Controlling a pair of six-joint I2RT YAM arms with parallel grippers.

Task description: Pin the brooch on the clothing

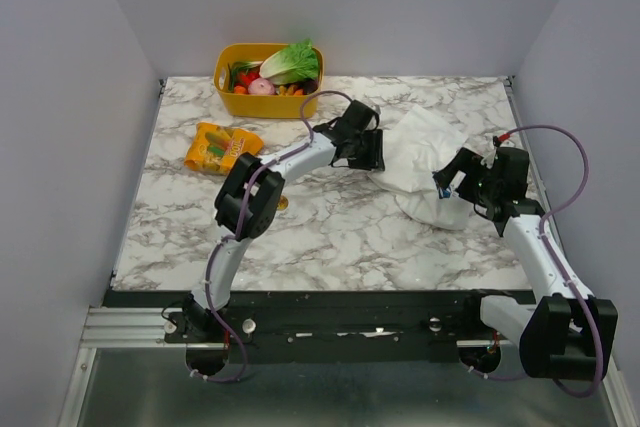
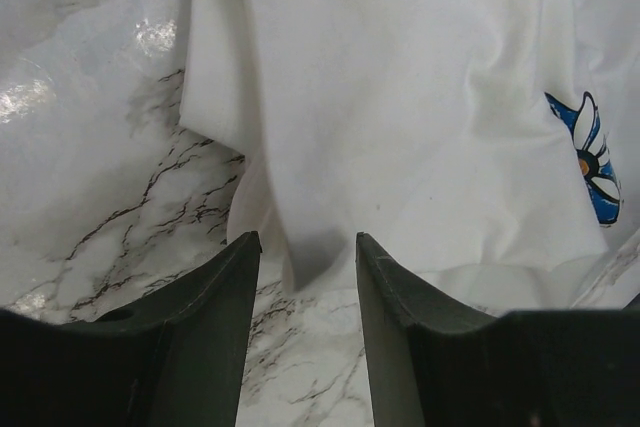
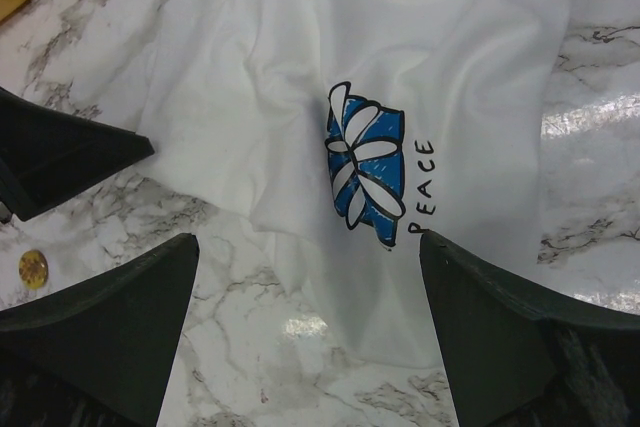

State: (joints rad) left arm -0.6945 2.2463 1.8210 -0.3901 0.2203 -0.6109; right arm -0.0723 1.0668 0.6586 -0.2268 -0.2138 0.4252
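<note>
Your brooch (image 3: 33, 268) sits bare on the marble table (image 3: 260, 347), left of the T-shirt (image 3: 250, 77) and touching nothing. It's a hard, light little disc, probably slippery, so I'd pinch it across the rim with the fingertips alone. The shirt is limp and rumpled and will likely bunch and slide, so pin it down near the blue print (image 3: 365, 162). Your left gripper (image 2: 305, 247) has its fingers partly apart and empty, just short of the hem. Your right gripper (image 3: 308, 242) hangs spread wide over the print, also empty. Only the right wrist view catches the brooch. The top view alone shows the whole yellow basket (image 1: 230, 97) and orange packet (image 1: 222, 147) at far left.
</note>
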